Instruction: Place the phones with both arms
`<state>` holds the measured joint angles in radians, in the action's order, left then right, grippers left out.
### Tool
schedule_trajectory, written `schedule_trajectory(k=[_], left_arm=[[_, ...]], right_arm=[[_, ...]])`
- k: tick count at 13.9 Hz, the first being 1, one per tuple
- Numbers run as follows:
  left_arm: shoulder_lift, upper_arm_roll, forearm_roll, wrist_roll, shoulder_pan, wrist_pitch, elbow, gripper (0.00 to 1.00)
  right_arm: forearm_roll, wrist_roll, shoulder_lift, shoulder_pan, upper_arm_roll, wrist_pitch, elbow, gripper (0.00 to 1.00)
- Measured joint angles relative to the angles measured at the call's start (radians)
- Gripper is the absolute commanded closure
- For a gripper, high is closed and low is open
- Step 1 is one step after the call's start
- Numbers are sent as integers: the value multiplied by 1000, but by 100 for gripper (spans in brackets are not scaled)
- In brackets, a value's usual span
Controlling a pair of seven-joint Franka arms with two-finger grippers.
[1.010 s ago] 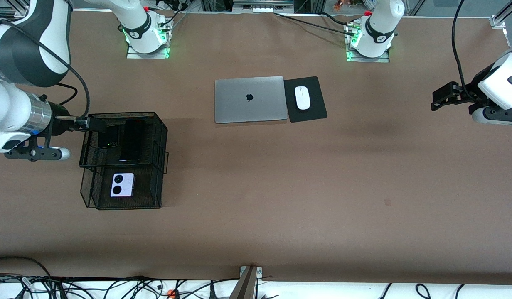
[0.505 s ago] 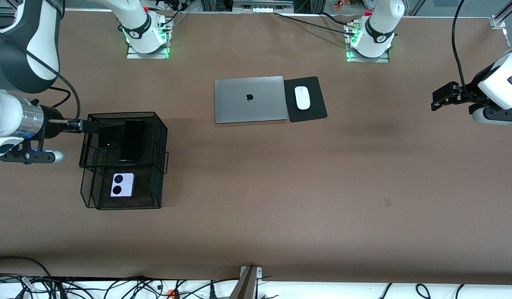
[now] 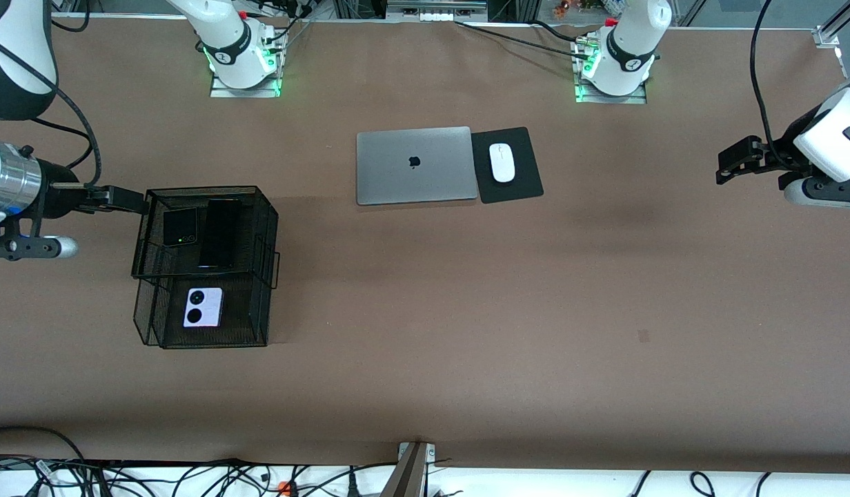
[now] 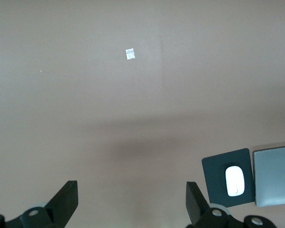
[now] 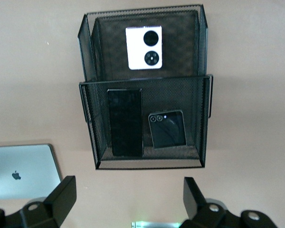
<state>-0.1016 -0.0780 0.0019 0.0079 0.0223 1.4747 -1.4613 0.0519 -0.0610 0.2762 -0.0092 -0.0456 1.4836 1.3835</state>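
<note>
Front view: we find all three phones in the mesh rack [image 3: 263, 228]: folded black phone [image 3: 179, 228] and black slab [image 3: 219, 233] on the upper tier, lavender-white phone [image 3: 203, 307] on the lower.

Right gripper [image 3: 121, 199] hangs beside the rack; left gripper [image 3: 732, 163] waits at its own end.

Wrist views: both jaws wide, empty (placing looks complete). We judge only retreat is left.

- Laptop [image 3: 415, 166]: closed grey lid bearing a dark apple-shaped logo at its centre, with no lettering; the same logo shows on the corner of the lid seen in the right wrist view [image 5: 16, 175].
- Right arm base [image 3: 233, 52] and left arm base [image 3: 621, 55]: each carries a small dark round mark on its white collar, too small to read.
- No words, numbers or labels can be read anywhere else in these views.
</note>
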Motion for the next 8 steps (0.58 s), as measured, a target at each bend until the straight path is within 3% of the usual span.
schedule_trajectory(k=[4,8], left_arm=[[0,0,0,0,0,0,0,0],[0,0,0,0,0,0,0,0]], right_arm=[[-26,-19,-146,-29,-59,158,235,0],[-36,-67,-167,-29,-67,163,245,0]])
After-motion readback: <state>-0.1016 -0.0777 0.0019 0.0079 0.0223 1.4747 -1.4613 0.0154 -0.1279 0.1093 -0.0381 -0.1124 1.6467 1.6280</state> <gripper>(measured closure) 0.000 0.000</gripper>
